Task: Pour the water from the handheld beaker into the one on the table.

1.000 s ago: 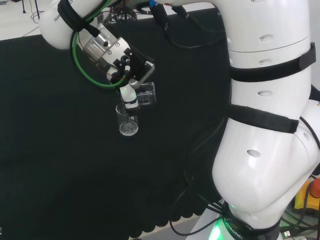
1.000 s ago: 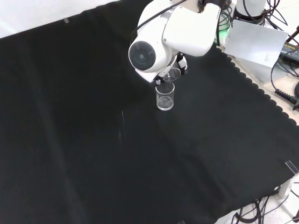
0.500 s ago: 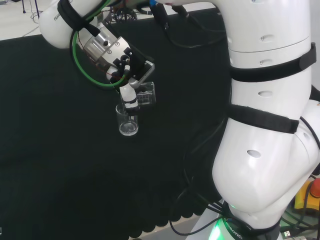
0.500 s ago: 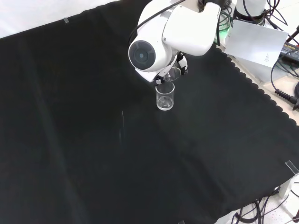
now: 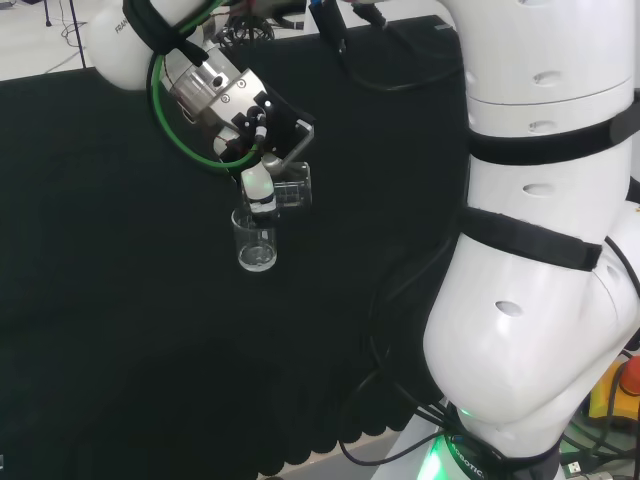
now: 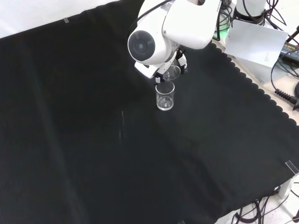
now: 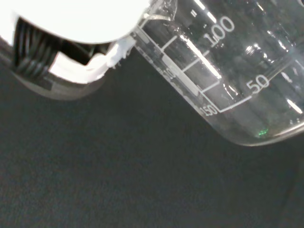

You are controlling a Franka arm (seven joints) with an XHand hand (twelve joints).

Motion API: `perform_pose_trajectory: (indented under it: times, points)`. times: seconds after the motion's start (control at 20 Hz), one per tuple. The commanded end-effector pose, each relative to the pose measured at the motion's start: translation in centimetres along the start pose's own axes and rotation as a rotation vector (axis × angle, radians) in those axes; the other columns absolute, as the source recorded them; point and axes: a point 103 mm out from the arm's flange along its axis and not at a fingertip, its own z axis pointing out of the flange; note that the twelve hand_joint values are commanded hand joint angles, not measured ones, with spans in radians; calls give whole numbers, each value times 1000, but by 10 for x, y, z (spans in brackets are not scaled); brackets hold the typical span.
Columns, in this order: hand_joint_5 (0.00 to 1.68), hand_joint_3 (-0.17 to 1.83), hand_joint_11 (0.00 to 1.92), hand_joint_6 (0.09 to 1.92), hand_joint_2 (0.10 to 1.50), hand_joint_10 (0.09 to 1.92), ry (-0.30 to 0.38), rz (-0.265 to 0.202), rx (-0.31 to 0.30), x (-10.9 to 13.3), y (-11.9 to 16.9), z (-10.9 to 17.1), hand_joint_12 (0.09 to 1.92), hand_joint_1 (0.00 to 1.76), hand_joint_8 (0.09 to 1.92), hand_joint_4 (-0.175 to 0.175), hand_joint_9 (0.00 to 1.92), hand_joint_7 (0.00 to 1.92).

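The hand (image 5: 262, 185) grips a clear beaker (image 5: 291, 187), its fingers curled round the glass, and holds it tipped over a second beaker, the cup (image 5: 255, 240), which stands upright on the black desk (image 5: 120, 330).

In the head view the held beaker sits just up and to the right of the cup, its mouth turned toward the cup's rim, and one finger reaches down until it overlaps the top of the cup. In the front view the beaker (image 6: 172, 73) hangs directly behind and above the cup (image 6: 165, 97), partly hidden by the arm's white link (image 6: 154, 44). The wrist view shows the beaker (image 7: 228, 76) lying well over on its side, its long axis steeply tilted, graduations running across the wall.

Whether water is passing between them I cannot tell; the cup seems to hold a little at its bottom. The pour turns on the beaker's lip staying above the cup's open mouth: any drift sideways would put water on the cloth.
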Motion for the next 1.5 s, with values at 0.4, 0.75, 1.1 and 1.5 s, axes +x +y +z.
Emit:
perform_pose_trajectory:
  times: [0.4, 0.75, 1.1, 1.5]
  points:
    - [1314, 682, 1780, 615, 632, 87, 126, -131, -155, -14, -2, 1, 429, 1138, 87, 175, 1826, 1754]
    - [1312, 682, 1775, 618, 632, 87, 192, -176, -230, -21, -2, 1, 429, 1138, 87, 175, 1823, 1754]
    - [1310, 682, 1771, 621, 633, 87, 214, -198, -254, -19, -3, -2, 431, 1137, 87, 175, 1820, 1753]
    - [1308, 683, 1769, 626, 634, 87, 246, -234, -300, -23, -5, -3, 433, 1136, 87, 175, 1817, 1752]
